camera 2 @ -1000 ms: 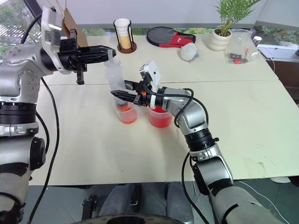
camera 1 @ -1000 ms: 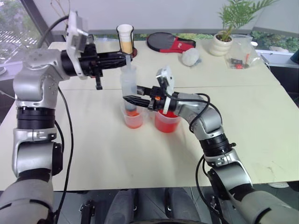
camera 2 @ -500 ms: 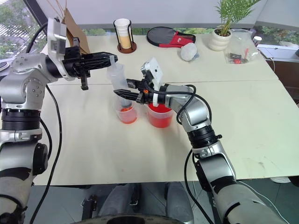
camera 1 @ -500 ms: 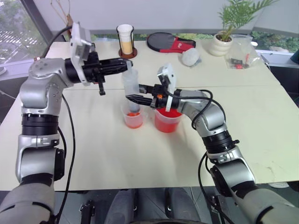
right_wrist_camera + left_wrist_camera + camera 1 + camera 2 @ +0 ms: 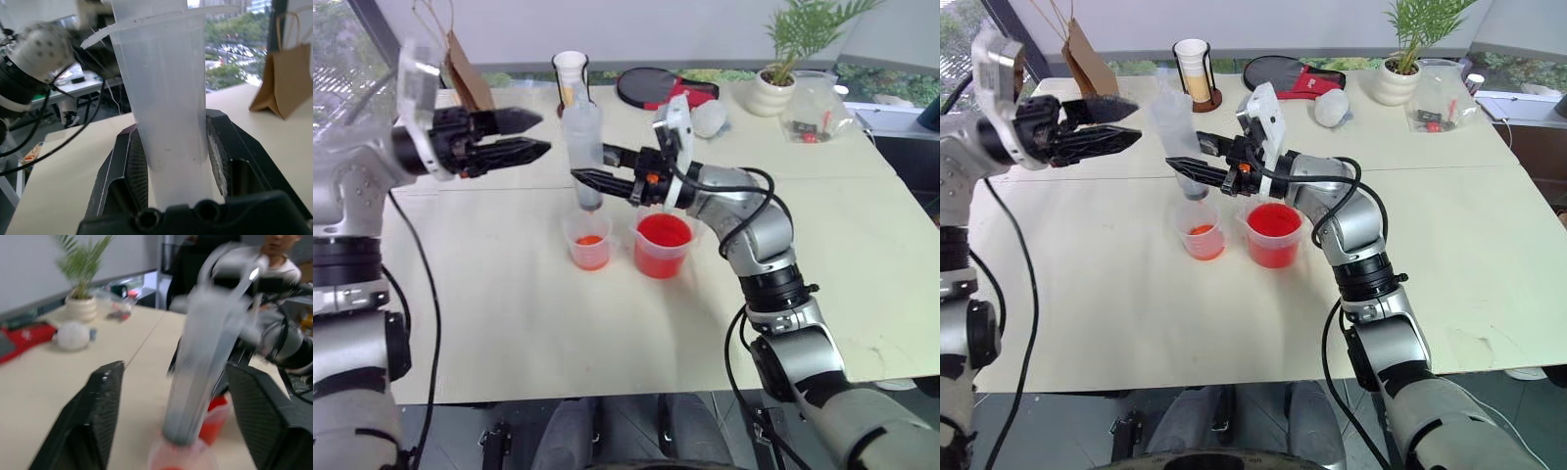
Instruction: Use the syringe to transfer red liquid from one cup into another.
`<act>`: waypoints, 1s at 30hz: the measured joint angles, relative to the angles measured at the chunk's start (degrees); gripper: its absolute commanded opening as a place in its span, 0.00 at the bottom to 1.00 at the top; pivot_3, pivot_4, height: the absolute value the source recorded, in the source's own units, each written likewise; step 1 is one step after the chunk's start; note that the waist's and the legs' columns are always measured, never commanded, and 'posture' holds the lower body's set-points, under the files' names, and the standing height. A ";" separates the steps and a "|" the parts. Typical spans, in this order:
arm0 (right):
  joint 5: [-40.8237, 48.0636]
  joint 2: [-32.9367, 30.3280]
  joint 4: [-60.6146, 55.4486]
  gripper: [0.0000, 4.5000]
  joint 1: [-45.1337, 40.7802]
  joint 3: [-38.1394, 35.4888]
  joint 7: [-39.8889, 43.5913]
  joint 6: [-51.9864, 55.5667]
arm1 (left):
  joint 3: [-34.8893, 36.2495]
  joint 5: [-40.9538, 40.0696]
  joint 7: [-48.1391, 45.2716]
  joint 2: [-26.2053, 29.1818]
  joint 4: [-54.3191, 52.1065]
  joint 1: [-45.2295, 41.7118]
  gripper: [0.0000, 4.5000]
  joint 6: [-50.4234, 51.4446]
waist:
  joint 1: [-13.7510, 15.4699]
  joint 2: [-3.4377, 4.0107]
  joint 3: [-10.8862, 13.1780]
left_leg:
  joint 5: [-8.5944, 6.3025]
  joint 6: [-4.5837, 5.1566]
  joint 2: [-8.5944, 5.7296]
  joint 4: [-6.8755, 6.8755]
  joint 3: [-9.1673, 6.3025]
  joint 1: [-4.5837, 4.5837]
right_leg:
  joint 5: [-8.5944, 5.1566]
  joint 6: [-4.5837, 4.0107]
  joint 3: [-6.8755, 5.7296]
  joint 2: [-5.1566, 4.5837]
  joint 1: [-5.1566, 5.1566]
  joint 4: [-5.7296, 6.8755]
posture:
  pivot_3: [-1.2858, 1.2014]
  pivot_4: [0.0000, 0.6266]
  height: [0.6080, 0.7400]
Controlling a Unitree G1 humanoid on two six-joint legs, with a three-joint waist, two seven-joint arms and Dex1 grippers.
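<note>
Right hand (image 5: 590, 180) clamped on upright syringe (image 5: 582, 147), tip above small cup (image 5: 588, 241). Left hand (image 5: 534, 134) fingers apart, clear of the syringe. Beaker (image 5: 662, 245) beside the cup on the bench (image 5: 538, 323).

Both arms silver-grey metallic shells with black ring joints between segments. Black cables loop loose along each arm, forearm to upper arm. White boxy camera mount on each wrist. Left gripper (image 5: 533, 135) and right gripper (image 5: 590, 166) each have two black tapered fingers (image 5: 95, 416), ribbed edges, matte. Right gripper base black with small screw holes; small orange dot near the right wrist.
</note>
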 measured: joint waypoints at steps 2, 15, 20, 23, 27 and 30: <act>0.41 0.08 0.01 0.31 -0.02 -0.09 -0.05 0.10 | 1.72 -0.13 0.86 1.54 -0.53 1.21 0.73 0.48 | 0.27 0.00 0.00 | 0.00 0.00 -0.01 0.00 0.00 0.00 | 0.00 0.00 0.00 -0.03 0.00 -0.03 | 0.52 0.24 1.00; 21.19 -21.68 18.18 0.31 -24.08 -27.95 -19.85 36.29 | 1.40 -4.62 9.39 -3.61 -20.18 11.63 0.73 3.73 | 1.77 -0.06 -0.02 | -0.04 -0.01 -0.14 -0.27 -0.09 -0.03 | 0.00 -0.06 -0.05 -0.49 0.27 -0.91 | 0.52 0.24 1.00; 13.08 -33.76 31.57 0.31 -23.11 -22.90 -23.20 49.08 | -1.16 -4.87 12.70 -7.27 -23.43 11.72 0.73 3.12 | 0.64 -0.03 0.00 | -0.05 0.03 -0.14 -0.45 0.22 -0.08 | -0.01 -0.06 0.04 -0.53 0.12 -0.98 | 0.52 0.24 1.00; 11.78 -39.43 30.75 0.31 -16.65 -19.70 -23.07 59.23 | -2.93 -4.57 12.38 -7.15 -24.83 12.45 0.73 2.48 | 0.41 0.01 0.00 | -0.03 0.04 -0.11 -0.67 0.30 -0.02 | 0.00 -0.05 0.03 -0.52 0.05 -0.96 | 0.52 0.24 1.00; 13.82 -41.09 20.38 0.31 -4.75 -16.16 -20.23 68.75 | -5.23 -3.50 12.51 -8.52 -24.03 12.85 0.73 1.22 | 0.24 0.02 0.00 | -0.02 0.06 -0.05 -0.66 0.41 0.00 | 0.00 -0.04 0.00 -0.43 0.04 -0.94 | 0.52 0.24 1.00; 14.89 -40.83 15.89 0.31 -0.31 -16.87 -20.35 69.41 | -5.84 -3.38 12.53 -8.85 -23.77 12.91 0.73 0.59 | 0.48 0.04 0.01 | -0.02 0.09 -0.07 -0.48 0.43 -0.02 | 0.00 -0.03 0.00 -0.32 0.08 -0.91 | 0.52 0.24 1.00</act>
